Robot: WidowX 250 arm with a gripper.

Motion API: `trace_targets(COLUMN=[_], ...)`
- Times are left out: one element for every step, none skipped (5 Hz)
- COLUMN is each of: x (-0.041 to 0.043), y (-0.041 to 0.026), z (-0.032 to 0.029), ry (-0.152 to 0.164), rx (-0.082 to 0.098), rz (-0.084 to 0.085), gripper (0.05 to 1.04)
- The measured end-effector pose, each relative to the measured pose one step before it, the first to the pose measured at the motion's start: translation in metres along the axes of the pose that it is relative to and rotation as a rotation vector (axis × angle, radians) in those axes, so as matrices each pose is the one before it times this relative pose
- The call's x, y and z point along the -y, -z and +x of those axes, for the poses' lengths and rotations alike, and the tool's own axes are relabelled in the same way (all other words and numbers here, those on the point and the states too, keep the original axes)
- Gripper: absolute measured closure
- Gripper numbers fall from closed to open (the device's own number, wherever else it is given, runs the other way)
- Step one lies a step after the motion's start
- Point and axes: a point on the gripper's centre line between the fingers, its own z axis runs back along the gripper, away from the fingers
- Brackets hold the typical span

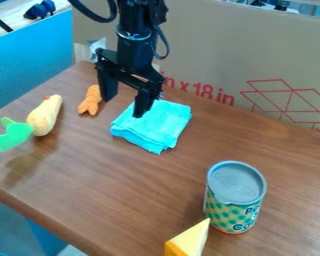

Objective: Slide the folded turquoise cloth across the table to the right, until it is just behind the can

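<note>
Turquoise cloth [152,126]: lying folded on tabletop [116,185], just beside orange toy [90,100] | tool [124,108]: hanging open near orange toy, gripping nothing | handling: likely light, limp, unbreakable; layered edge nearest orange toy seemingly offering best pinch

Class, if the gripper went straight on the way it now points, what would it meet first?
Pointing down, the gripper would probably meet the left part of the turquoise cloth first, though one finger might reach the table near the orange toy; its height is hard to judge here.
</note>
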Motion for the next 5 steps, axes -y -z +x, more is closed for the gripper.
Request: trace_targets(x=[-0.00067, -0.00016, 0.00406, 0.00751, -0.00165], y=[0.01123, 0.01258, 0.01409, 0.00699, 0.01209], z=[0.01263, 0.01465, 0.01162, 0.01191, 0.00691], ry=[-0.0256, -0.0313, -0.0310, -0.0285, -0.0344], rx=[0.0398, 0.0051, -0.0376, -0.0316, -0.0384], rz=[-0.0085, 0.0165, 0.0004, -0.0056, 0.0039], gripper=[0.083, 0.083, 0.083, 0.083, 0.083])
